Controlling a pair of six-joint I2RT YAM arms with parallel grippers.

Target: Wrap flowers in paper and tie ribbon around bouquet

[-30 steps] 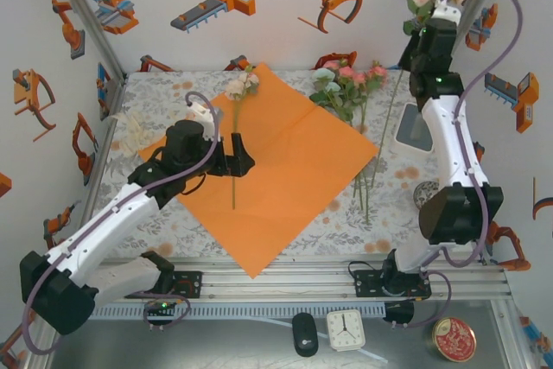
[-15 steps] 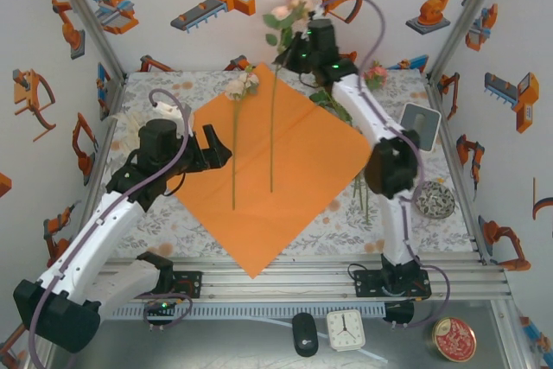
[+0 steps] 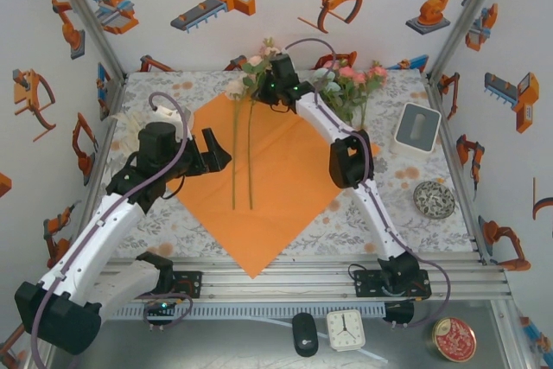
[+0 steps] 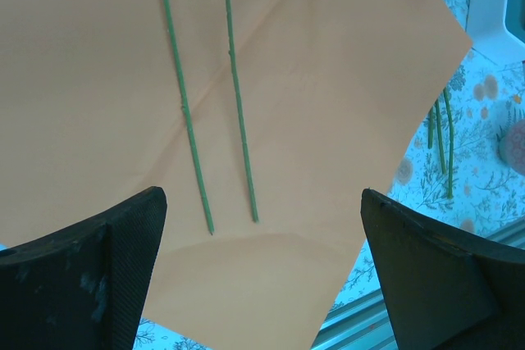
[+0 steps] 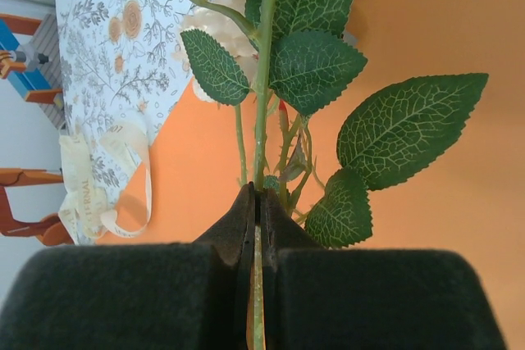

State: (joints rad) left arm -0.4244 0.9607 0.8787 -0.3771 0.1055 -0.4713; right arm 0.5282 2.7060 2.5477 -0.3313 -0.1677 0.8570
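**A:** Where do the stems lie?

**B:** The first stem lies flat on the paper, with its bloom toward the far corner. The second stem runs parallel, just right of it. Your right gripper is clamped on the second stem just below the leaves, over the paper's far corner. I cannot tell whether that stem rests fully on the sheet. The remaining flowers lie on the table off the paper's far right edge.

**A:** Which step is that?

**B:** Laying out, I judge. The paper is flat with no fold made, and the ribbon sits heaped on the table left of the sheet.

**A:** And the left gripper?

**B:** It hovers over the left part of the paper with its jaws wide apart, holding nothing. From its wrist camera, both cut ends show just beyond its fingers.

**A:** What does the next move call for?

**B:** Settle the second stem beside the first and part the right jaws. Lift away without dragging the leaves or shifting the thin sheet, then reach right for another flower.
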